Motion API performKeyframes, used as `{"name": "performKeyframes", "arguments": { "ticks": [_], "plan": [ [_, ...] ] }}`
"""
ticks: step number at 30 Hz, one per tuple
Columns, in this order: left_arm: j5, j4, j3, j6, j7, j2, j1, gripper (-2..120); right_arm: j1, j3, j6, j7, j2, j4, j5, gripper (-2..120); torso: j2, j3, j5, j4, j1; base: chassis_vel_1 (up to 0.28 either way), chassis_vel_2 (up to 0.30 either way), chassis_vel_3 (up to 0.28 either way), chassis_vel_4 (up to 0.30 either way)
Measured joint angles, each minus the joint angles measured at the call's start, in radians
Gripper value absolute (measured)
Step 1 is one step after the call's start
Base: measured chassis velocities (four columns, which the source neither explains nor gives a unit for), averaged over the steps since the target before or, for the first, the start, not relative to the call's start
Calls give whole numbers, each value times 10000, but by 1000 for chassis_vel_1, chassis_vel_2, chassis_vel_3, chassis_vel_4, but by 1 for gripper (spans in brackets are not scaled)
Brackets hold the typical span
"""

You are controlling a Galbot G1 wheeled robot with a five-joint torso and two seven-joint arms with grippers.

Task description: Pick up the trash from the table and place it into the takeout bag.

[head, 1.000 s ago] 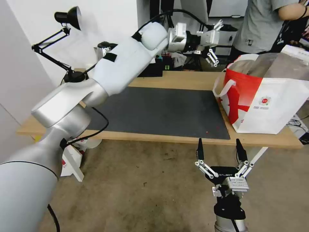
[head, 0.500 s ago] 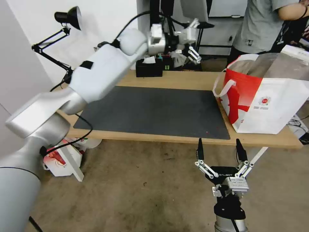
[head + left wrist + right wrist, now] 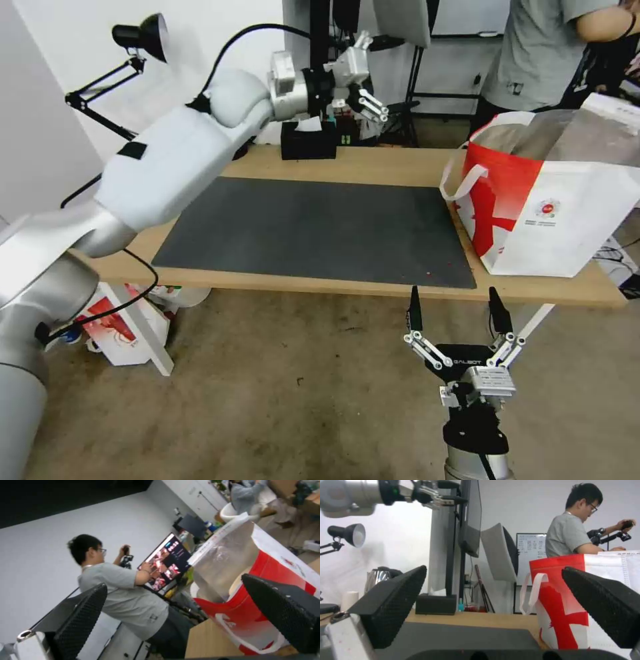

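Black rubber pads on my right gripper (image 3: 455,308) sit nearest me, spread wide with nothing between them, parked low in front of the near edge of the table (image 3: 373,285), right of centre. Past that edge lies one dark grey mat (image 3: 320,230), and I count no bowl and no cup on it, only a few red specks near its near right corner. I count one takeout bag (image 3: 553,220), standing on the right end of the table just beside the mat, mouth open, foil lining showing, one white loop handle (image 3: 460,181) hanging on its left side. From the left wrist view I can make out a pale rounded shape low inside the bag, but I cannot tell what it is, so the three trash items are, I judge, already bagged. Further back, my left gripper (image 3: 365,107) hangs high over the far edge, fingers apart and holding nothing, close to the one black tissue box (image 3: 308,141). In the right wrist view one steel kettle (image 3: 380,576) stands at the far left. I judge the placing step finished; what remains is bringing the left arm to rest clear of the tissue box and lamp (image 3: 140,33)
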Motion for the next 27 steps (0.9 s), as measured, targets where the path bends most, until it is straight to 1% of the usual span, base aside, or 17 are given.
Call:
{"name": "performKeyframes", "arguments": {
  "ticks": [1,2,4,5,8,9,13,14,15,17,18,23,24,27],
  "plan": [
    [-58,-160,-86,28,-80,171,101,100,0,0,0,0,0,0,0,100,0,0,0,0,0,0,0,0,0],
    [-58,-160,-86,28,-80,171,101,100,0,0,0,0,0,0,0,100,0,0,0,0,0,0,0,0,0],
    [-133,-437,-260,72,-301,510,309,100,0,0,0,0,0,0,0,100,0,0,1,-1,-1,0,0,0,0],
    [-133,-437,-260,72,-301,510,309,100,0,0,0,0,0,0,0,100,0,0,1,-1,-1,0,0,0,0],
    [-273,-1014,-832,92,-737,1189,919,100,-1,0,0,0,0,0,0,100,1,0,0,0,0,0,0,0,0],
    [-273,-1014,-832,92,-737,1189,919,100,-1,0,0,0,0,0,0,100,1,0,0,0,0,0,0,0,0],
    [-353,-1672,-1542,93,-1198,1769,1783,100,-1,0,0,0,0,0,0,100,0,-1,1,0,0,0,0,0,0],
    [-353,-1672,-1542,93,-1198,1769,1783,100,-1,0,0,0,0,0,0,100,0,-1,1,0,0,0,0,0,0],
    [-356,-1835,-1690,92,-1325,1898,2001,100,0,0,0,0,0,0,0,100,0,-1,0,1,0,0,0,0,0],
    [-390,-2305,-2128,105,-1638,2246,2679,100,0,0,0,0,0,0,0,100,1,-1,0,0,-1,0,0,0,0],
    [-390,-2305,-2128,105,-1638,2246,2679,100,0,0,0,0,0,0,0,100,1,-1,0,0,-1,0,0,0,0],
    [-437,-3346,-3306,163,-2132,2941,4165,100,-1,0,0,0,0,0,0,100,0,0,1,1,0,0,0,0,0],
    [-437,-3346,-3306,163,-2132,2941,4165,100,-1,0,0,0,0,0,0,100,0,0,1,1,0,0,0,0,0],
    [-437,-3945,-4222,235,-2456,3222,5013,100,0,0,0,0,0,0,0,100,1,-1,2,-2,-1,0,0,0,0]
  ]
}}
